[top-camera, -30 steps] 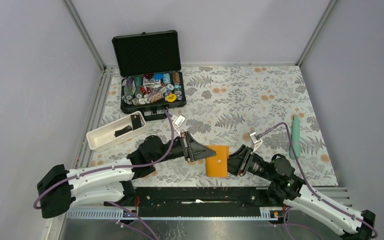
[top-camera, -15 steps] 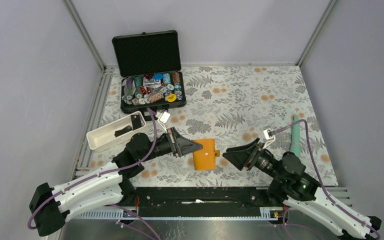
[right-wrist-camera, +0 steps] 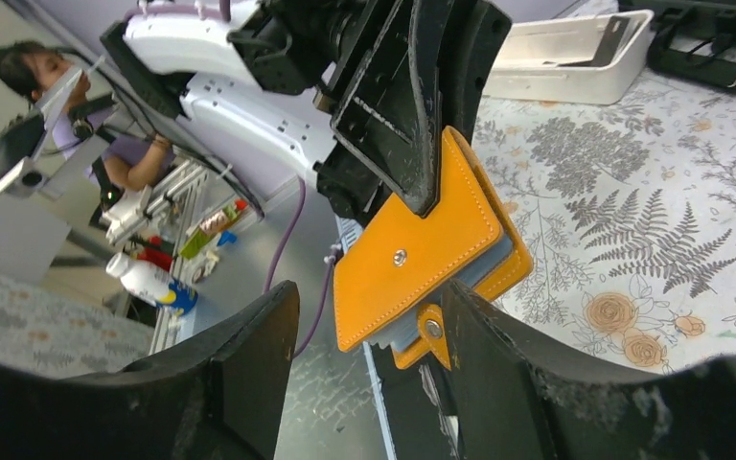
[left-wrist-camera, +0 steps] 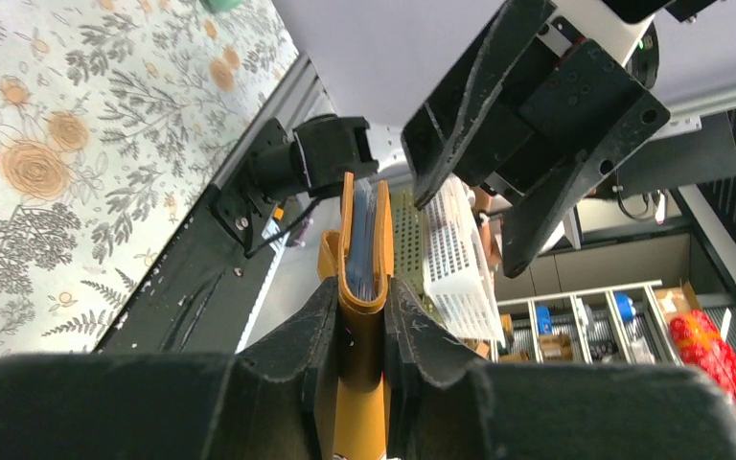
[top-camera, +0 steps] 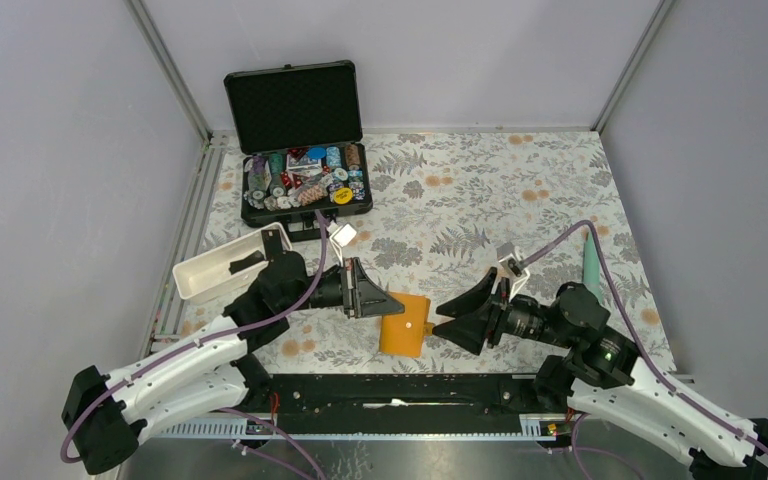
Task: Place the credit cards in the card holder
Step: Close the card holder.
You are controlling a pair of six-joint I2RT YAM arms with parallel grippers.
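Floral-print surface (top-camera: 480,200), grey walls: left end effector (top-camera: 392,306) clamps one edge of the small orange leather-like folding card holder (top-camera: 405,328), keeping it clear of the surface, free edge facing the right end effector (top-camera: 438,320), jaws wide and empty, likely to open it.

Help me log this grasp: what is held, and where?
The left gripper pinches the orange leather-like folding card holder at the end opposite its snap tab; the right gripper holds nothing.
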